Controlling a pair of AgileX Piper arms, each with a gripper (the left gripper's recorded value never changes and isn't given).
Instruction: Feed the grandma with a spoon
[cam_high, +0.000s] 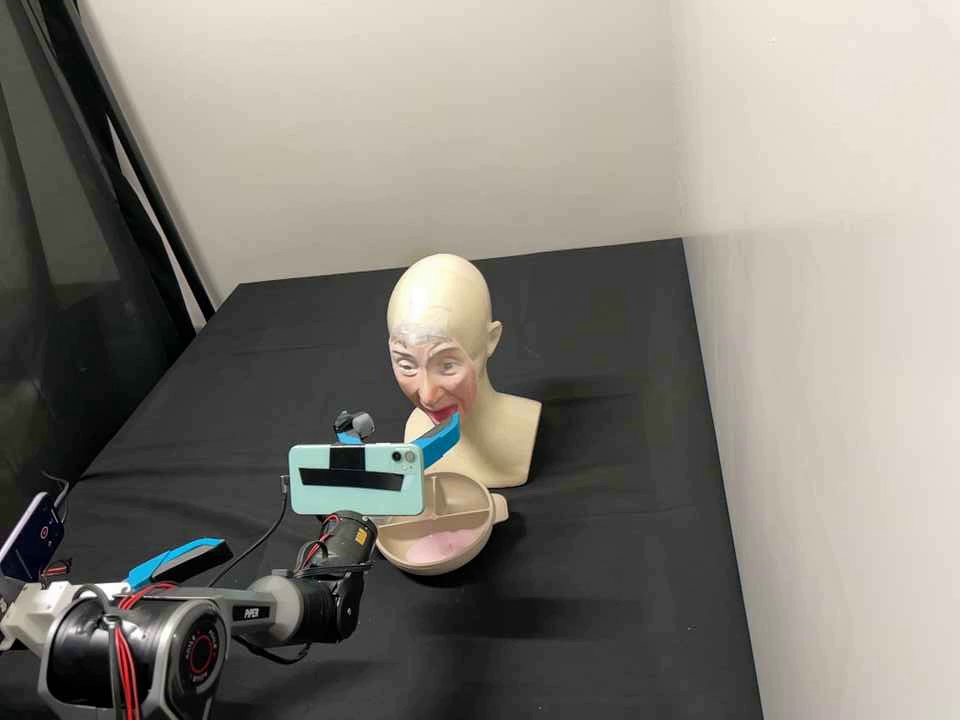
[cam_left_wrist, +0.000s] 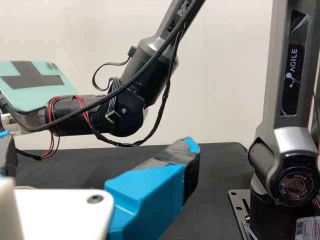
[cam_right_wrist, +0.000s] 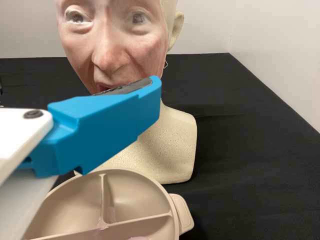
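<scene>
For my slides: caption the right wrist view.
Right end effector at the mouth of the head; divided bowl in front.

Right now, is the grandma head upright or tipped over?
Upright. The grandma head stands on its bust base on the black bench, just behind the divided bowl.

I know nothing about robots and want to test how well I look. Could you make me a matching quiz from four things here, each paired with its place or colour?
Things:
1. mannequin head
2. divided bowl
3. right hand
4. phone

Descriptions:
A. mint green, mounted on an arm
B. raised to the open mouth
C. bald and pale, upright in the middle of the bench
D. beige, on the bench just in front of the bust

Pairs: 1-C, 2-D, 3-B, 4-A
</scene>
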